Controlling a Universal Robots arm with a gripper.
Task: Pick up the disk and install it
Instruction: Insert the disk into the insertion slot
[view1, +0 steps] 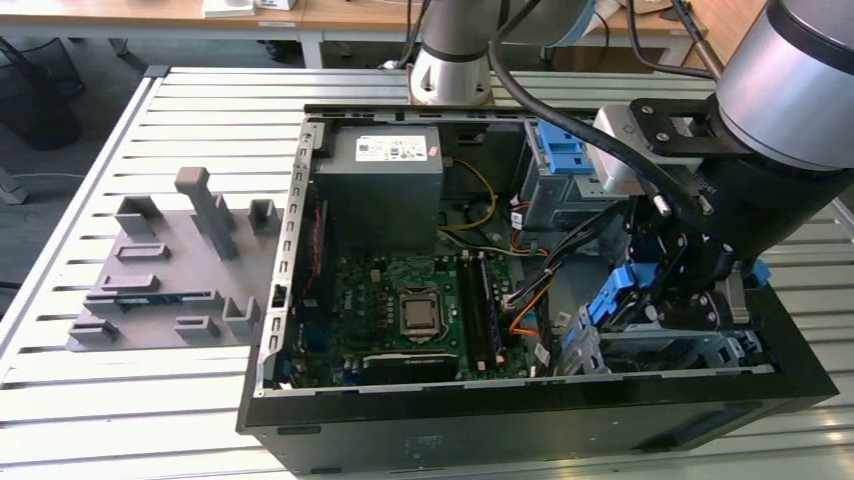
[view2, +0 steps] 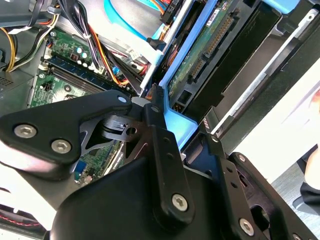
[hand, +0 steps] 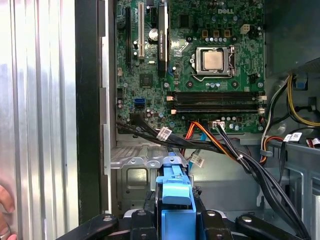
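Desk (view1: 80, 400): silver metal top of long parallel slats with dark grooves between them, pale sheen along slats; same slats in first wrist view (hand: 40, 100).

Past desk's edge on exterior view's left: dark grey floor (view1: 47, 215); black object (view1: 34, 110) standing on it, kind unclear.

Past desk's far edge: wooden tabletop (view1: 347, 14) on white leg (view1: 310, 45); small white box (view1: 227, 6) on it. Second wooden top (view1: 734, 30) near far corner on exterior view's right.

Light bright, even; shadows soft.
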